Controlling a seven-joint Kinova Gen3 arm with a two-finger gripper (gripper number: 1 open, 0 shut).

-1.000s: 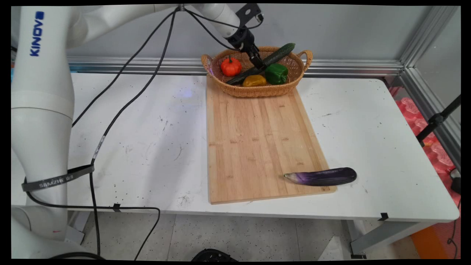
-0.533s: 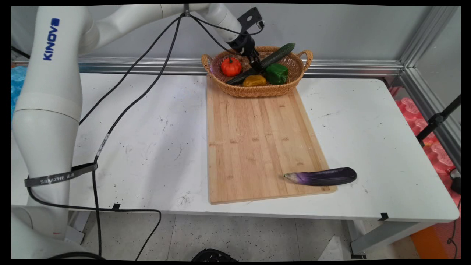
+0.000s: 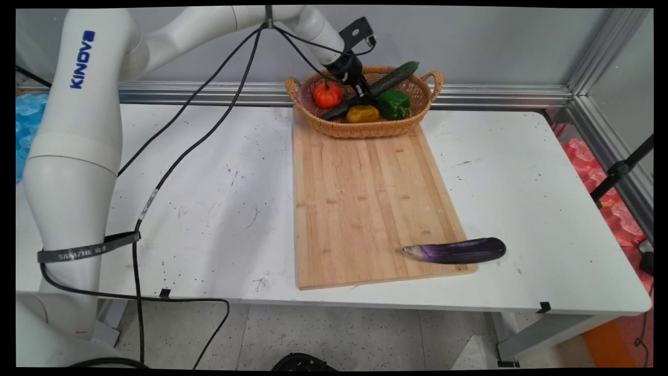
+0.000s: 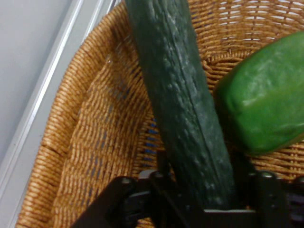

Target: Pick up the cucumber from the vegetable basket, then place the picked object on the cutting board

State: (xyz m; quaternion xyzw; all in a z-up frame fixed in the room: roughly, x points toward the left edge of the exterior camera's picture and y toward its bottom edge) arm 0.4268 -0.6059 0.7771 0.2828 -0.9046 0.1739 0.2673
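Down in the wicker basket (image 3: 365, 128) at the table's far side, gripper (image 3: 364, 94) sunk onto the middle of the long dark cucumber (image 3: 389, 79). In the hand view, cucumber (image 4: 180, 104) running straight up from between the black linkage, fingers astride it left and right, jaws set around it; whether actually pinching or just bracketing, cannot tell. Lying diagonally across the basket, far-right tip poking over the rim, near-left end down by the basket floor. Green pepper (image 3: 392, 103) just right of the gripper, pressed close beside the cucumber, showing again in the hand view (image 4: 263, 95) against the woven wall (image 4: 90, 142). Yellow pepper (image 3: 362, 113) just near of the gripper, tucked under the cucumber's line. Small orange pumpkin (image 3: 327, 94) to the left, apart from the fingers. Basket sitting on the far end of the wooden cutting board (image 3: 360, 203). Way down at the board's near-right corner, purple eggplant (image 3: 455, 250) lying crosswise, half on the board, half over onto the white table (image 3: 209, 198), well apart from everything else.
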